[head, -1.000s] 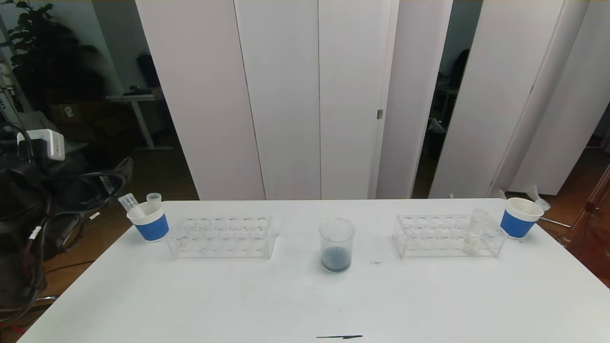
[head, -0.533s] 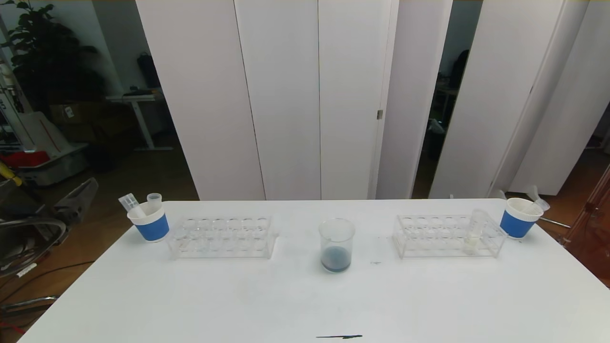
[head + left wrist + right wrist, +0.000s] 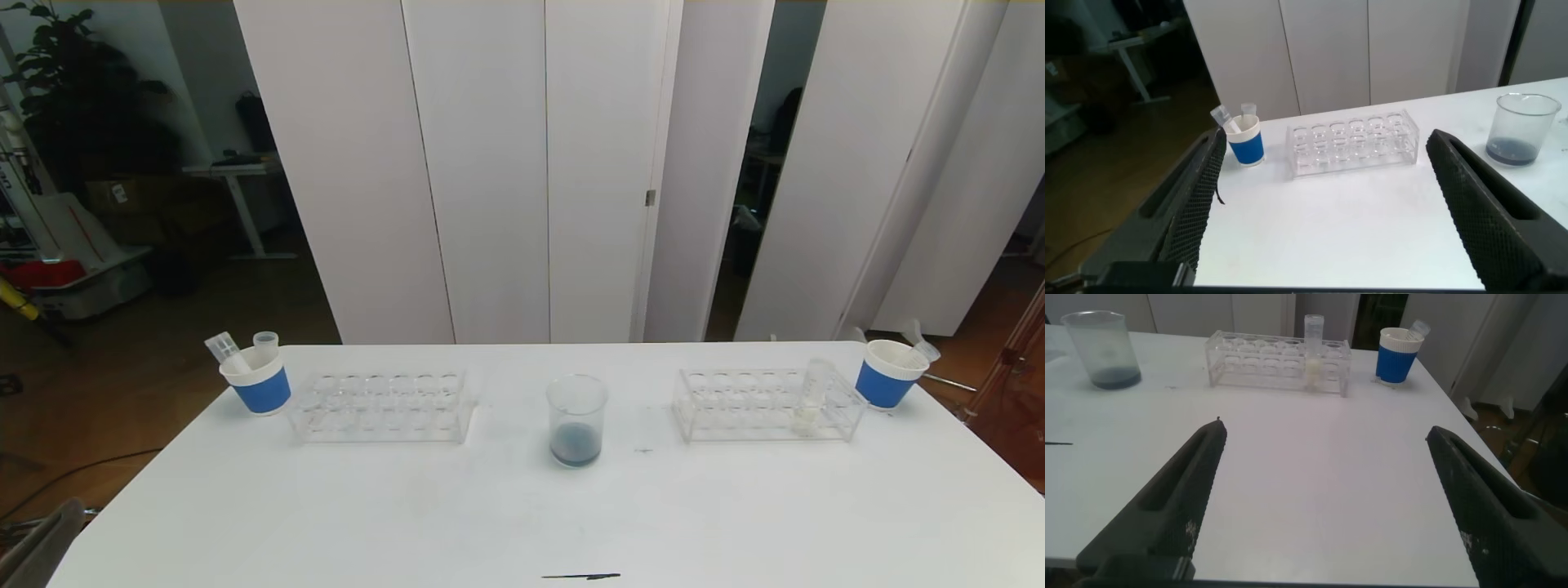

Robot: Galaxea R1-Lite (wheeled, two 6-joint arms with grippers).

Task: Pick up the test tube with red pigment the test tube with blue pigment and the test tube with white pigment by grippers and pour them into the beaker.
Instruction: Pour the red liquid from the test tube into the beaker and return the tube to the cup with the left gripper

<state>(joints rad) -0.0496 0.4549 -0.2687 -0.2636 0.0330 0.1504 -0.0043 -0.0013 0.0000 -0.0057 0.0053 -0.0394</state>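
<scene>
The clear beaker (image 3: pixel 576 420) stands mid-table with a dark bluish layer at its bottom; it also shows as the beaker (image 3: pixel 1523 126) and the beaker (image 3: pixel 1102 347). The test tube with white pigment (image 3: pixel 812 400) stands upright in the right-hand rack (image 3: pixel 767 404), also visible as the test tube (image 3: pixel 1313 355). No tube with red or blue pigment shows. My left gripper (image 3: pixel 1327 137) hangs open and empty off the table's near left, facing the left rack (image 3: pixel 1354 145). My right gripper (image 3: pixel 1326 429) is open and empty over bare table, short of the right rack (image 3: pixel 1278 361).
An empty clear rack (image 3: pixel 380 406) sits left of the beaker. A blue-banded white cup (image 3: pixel 255 380) with clear tubes stands at the far left, another cup (image 3: pixel 890 374) at the far right. A thin dark mark (image 3: pixel 581 577) lies near the front edge.
In the head view my left arm has dropped away from the left side; only a fingertip shows at the bottom left corner now. The things on the table have not moved.
</scene>
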